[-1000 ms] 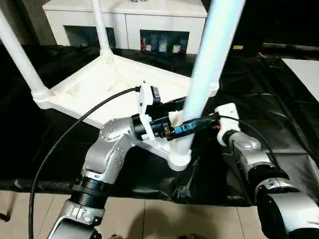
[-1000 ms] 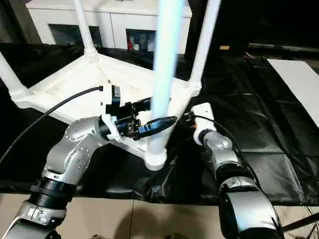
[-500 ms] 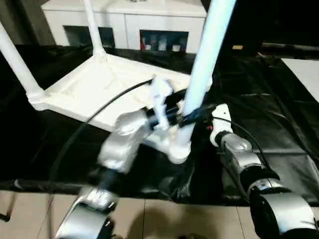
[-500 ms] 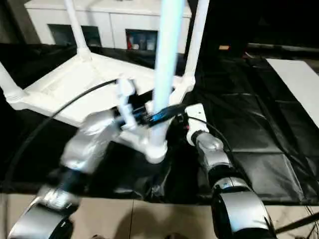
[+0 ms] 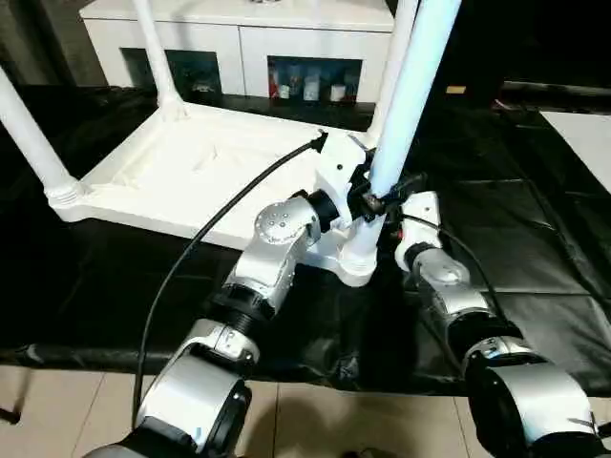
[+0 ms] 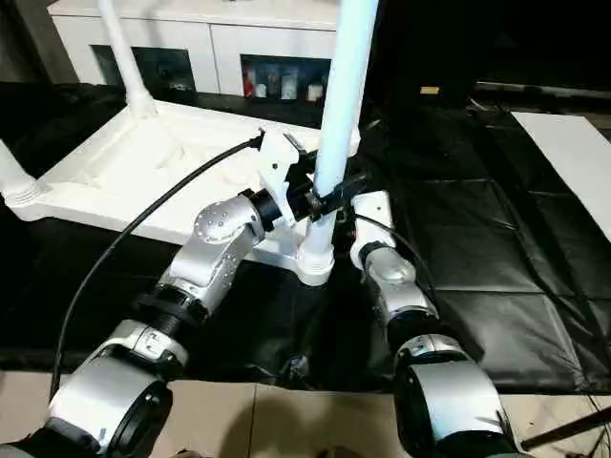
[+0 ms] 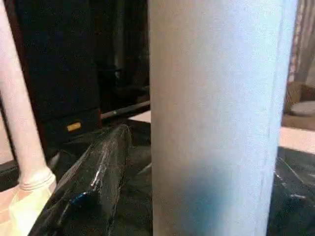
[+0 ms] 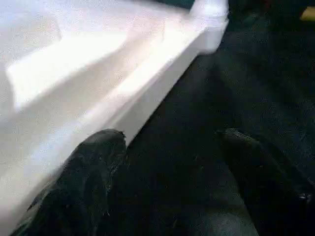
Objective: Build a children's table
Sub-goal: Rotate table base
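The white ribbed tabletop point(image 5: 181, 172) lies inverted on black sheeting point(image 5: 535, 239). Four white legs stand in its corner sockets. The left gripper point(image 5: 377, 196) clasps the nearest leg point(image 5: 401, 105). The right gripper point(image 8: 167, 162) is spread wide, empty, beside the tabletop edge.

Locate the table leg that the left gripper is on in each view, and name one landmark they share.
Left eye view: the near leg rises right of centre to the top edge.
Right eye view: it stands at centre.
Left wrist view: it is the broad column.
Right wrist view: not in it.
Shared landmark: the tabletop, upside down.
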